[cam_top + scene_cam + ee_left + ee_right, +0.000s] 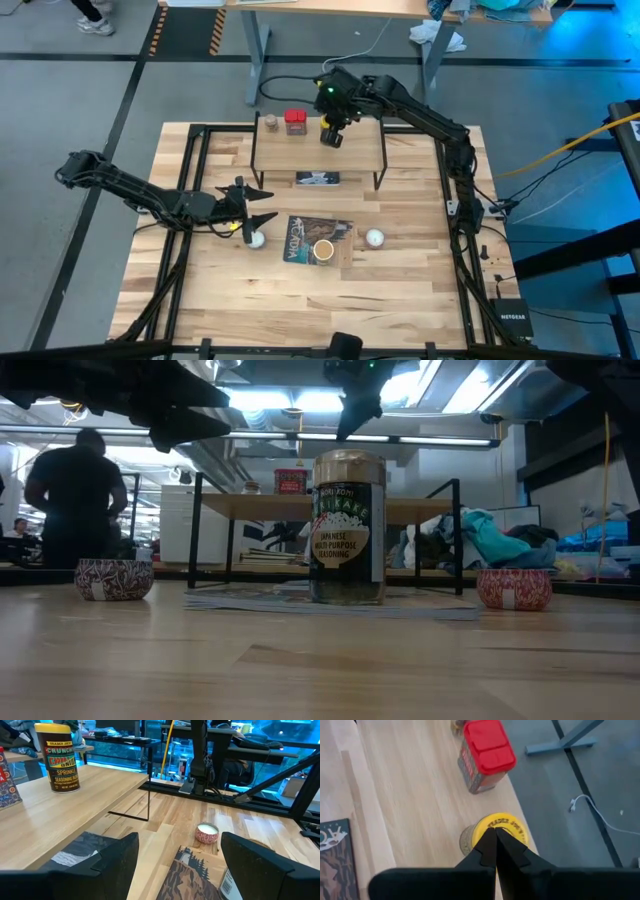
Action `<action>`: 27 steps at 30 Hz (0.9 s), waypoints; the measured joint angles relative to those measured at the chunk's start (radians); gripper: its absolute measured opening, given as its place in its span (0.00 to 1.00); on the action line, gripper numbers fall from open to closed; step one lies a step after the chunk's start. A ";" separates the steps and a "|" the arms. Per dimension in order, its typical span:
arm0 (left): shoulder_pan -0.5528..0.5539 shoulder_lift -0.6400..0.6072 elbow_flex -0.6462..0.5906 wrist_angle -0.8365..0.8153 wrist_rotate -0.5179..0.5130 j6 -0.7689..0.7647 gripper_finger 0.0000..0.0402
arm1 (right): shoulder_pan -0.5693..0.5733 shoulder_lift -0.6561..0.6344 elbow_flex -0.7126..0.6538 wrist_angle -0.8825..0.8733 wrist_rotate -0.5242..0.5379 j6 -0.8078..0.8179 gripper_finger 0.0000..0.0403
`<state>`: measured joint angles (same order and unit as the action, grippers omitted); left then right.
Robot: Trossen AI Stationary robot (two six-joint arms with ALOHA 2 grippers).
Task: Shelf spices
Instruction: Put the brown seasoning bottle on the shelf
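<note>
The pale plank tabletop (410,290) carries the shelf (355,150), a light-wood board on thin black legs, its long axis running along the far edge. Three spices stand upright on it: a red square tin (294,122), a yellow jar (58,757) with a printed label, and a tiny brownish jar (271,122) near its left end. The fourth, a wider tan jar (323,250), stands on a dark picture book (300,240) mid-tabletop, between two candles (374,238). The right hand (494,845) hovers pinched narrow above the yellow jar; the left hand (250,205) gapes wide near the left candle.
</note>
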<state>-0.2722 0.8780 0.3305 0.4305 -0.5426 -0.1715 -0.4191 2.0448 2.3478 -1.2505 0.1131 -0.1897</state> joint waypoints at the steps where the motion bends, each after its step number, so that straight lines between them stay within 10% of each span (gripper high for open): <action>1: 0.000 0.000 0.000 0.000 0.000 0.000 0.69 | 0.000 0.004 0.000 -0.005 0.000 0.001 0.00; 27: 0.000 0.000 0.000 -0.005 0.000 -0.001 0.69 | 0.000 0.051 0.007 0.099 0.008 -0.002 0.00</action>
<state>-0.2722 0.8776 0.3305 0.4254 -0.5426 -0.1725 -0.4194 2.0962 2.3547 -1.1519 0.1215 -0.1917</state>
